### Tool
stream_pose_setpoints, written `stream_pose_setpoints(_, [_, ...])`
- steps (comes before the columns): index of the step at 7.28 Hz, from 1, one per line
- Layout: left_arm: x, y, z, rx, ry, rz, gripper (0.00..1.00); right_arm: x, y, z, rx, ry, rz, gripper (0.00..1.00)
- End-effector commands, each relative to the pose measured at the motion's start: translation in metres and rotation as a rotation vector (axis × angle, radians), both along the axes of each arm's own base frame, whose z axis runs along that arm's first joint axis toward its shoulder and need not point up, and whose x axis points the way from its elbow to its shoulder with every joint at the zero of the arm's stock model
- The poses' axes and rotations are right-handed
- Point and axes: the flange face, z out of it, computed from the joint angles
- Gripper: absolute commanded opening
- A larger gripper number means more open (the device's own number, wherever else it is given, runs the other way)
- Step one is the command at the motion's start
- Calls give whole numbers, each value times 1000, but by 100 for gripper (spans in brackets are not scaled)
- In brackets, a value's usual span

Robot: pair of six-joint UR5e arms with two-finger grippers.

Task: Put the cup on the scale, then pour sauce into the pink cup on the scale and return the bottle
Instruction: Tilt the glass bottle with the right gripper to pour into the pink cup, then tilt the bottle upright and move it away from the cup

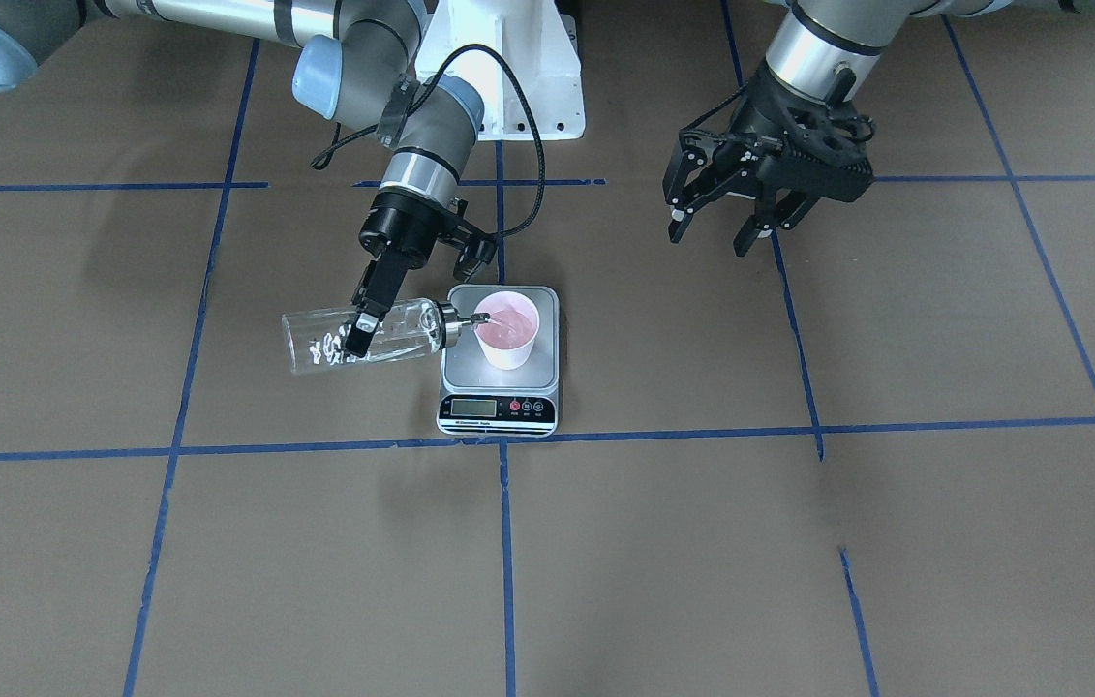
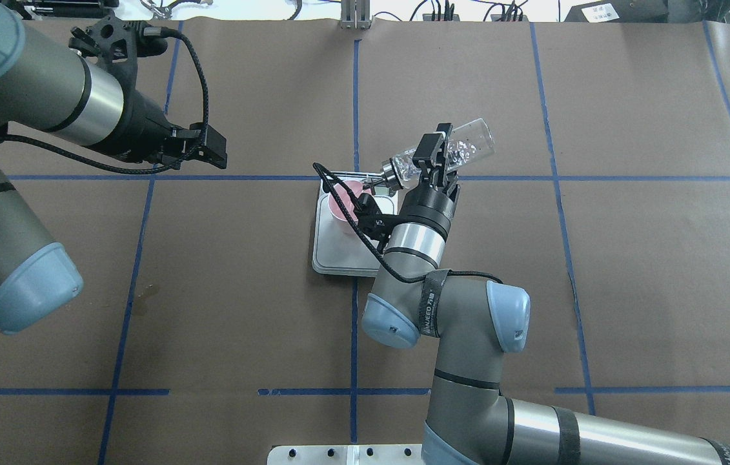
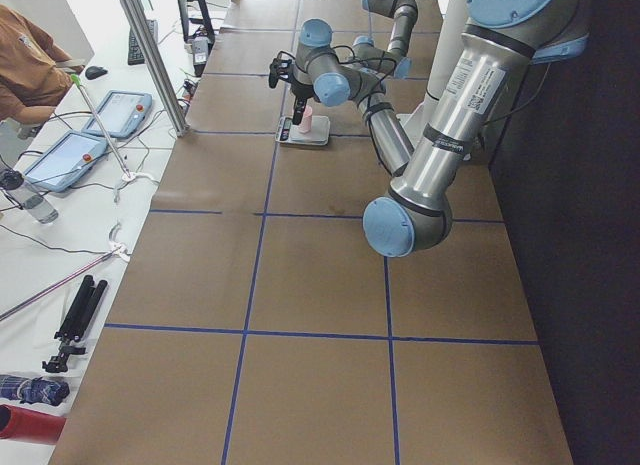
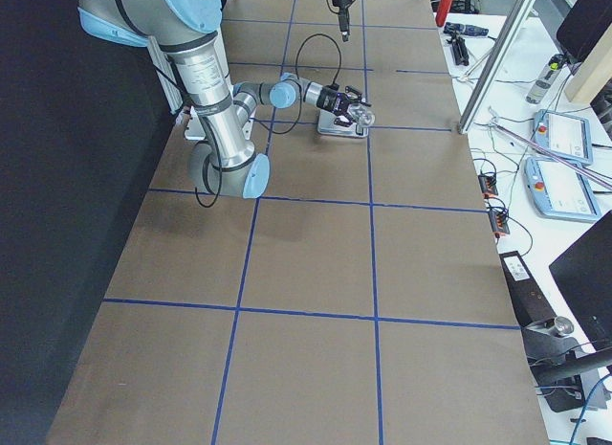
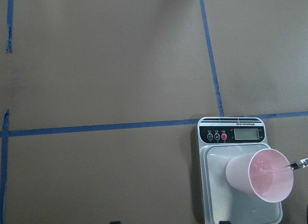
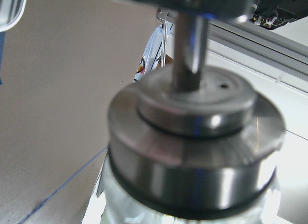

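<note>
The pale pink cup (image 1: 506,331) stands upright on the silver scale (image 1: 455,376), whose black panel faces away from the robot. My right gripper (image 1: 360,329) is shut on the clear glass bottle (image 1: 402,334) and holds it tipped almost level, with the metal spout over the cup's rim. In the overhead view the bottle (image 2: 468,145) lies to the right of the cup (image 2: 342,205). In the left wrist view the spout tip (image 5: 298,164) reaches the cup (image 5: 255,178), and clear liquid shows inside. The bottle's cap (image 6: 192,151) fills the right wrist view. My left gripper (image 1: 714,232) is open and empty, hanging well apart from the scale.
The table is covered in brown paper with a grid of blue tape lines (image 1: 503,542). The robot's white base (image 1: 508,87) stands behind the scale. Operator gear and tablets (image 3: 70,155) lie beyond the table's far edge.
</note>
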Motion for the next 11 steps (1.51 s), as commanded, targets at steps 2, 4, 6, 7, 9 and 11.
stream_pose_setpoints(2, [0, 0, -1, 3, 3, 1, 75, 15, -1, -16, 13, -83, 17, 0])
stream_pose_setpoints(4, [0, 1, -2, 4, 4, 1, 75, 18, 0, 4, 16, -197, 62, 0])
stream_pose_setpoints(6, [0, 1, -4, 7, 7, 1, 75, 22, 3, 18, 22, -344, 58, 0])
stream_pose_setpoints(7, [0, 1, -4, 6, 6, 1, 75, 21, 4, 19, 2, -421, 41, 0])
stream_pose_setpoints(9, [0, 1, -5, 6, 8, 0, 75, 18, 7, 21, -51, -575, 39, 0])
stream_pose_setpoints(11, [0, 1, -4, 5, 8, -1, 75, 16, 9, 12, -101, -796, 20, 0])
